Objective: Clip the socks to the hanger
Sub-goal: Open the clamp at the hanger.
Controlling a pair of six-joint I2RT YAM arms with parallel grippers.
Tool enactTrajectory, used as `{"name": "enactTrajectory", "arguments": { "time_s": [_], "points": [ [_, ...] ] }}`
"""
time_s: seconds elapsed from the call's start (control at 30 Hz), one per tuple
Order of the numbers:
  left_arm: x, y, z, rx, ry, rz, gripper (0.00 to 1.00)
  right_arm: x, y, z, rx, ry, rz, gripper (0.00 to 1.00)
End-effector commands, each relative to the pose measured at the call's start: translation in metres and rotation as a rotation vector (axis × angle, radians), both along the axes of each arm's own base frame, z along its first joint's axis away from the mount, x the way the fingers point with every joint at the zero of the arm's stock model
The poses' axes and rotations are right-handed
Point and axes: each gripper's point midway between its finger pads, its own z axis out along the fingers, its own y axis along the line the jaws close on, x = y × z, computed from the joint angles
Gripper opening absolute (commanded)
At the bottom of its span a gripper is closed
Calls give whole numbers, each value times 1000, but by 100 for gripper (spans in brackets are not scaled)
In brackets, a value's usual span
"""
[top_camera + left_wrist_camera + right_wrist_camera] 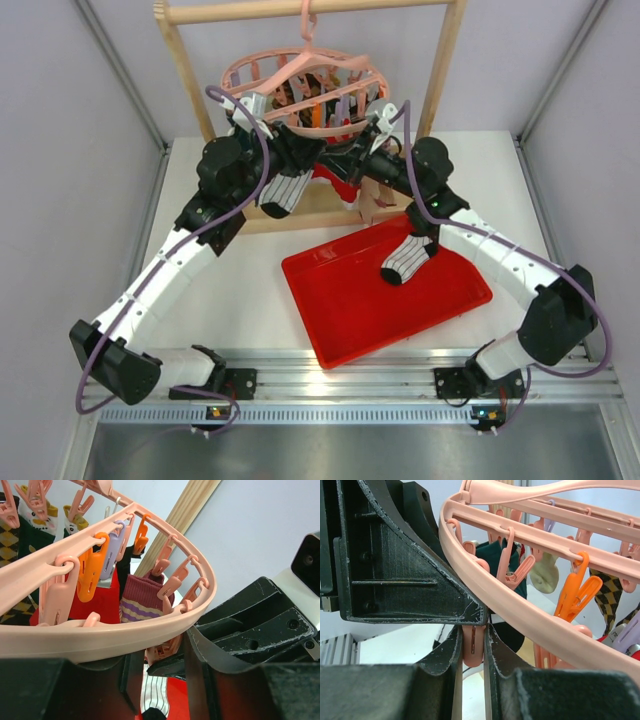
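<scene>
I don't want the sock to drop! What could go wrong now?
The right end effector squeezes a pink peg; if it slips, the peg may snap shut without gripping the striped sock. The hanger only hangs from its hook, so a push could swing it away.

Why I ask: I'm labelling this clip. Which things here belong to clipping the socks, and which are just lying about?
Job: pink hanger; striped sock up by the hanger; second striped sock on the red tray; pink peg squeezed by the right gripper.
Lying about: wooden rack; maroon sock and argyle sock at the hanger; the red tray itself.
</scene>
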Motion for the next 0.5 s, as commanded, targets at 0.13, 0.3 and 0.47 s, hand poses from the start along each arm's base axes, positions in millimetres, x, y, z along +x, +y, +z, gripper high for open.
{"name": "enactTrajectory", "arguments": {
  "time_s": [0.13, 0.3, 0.47],
  "points": [
    [8, 4, 28, -71, -30, 42, 3, -41, 2, 33, 10, -121, 109, 14],
    [9, 3, 17, -68, 14, 43, 0, -42, -4, 18, -26, -81, 88, 38],
    [8, 5, 13, -68, 21, 44, 0, -42, -17, 0, -60, -31, 50, 49]
  ]
}}
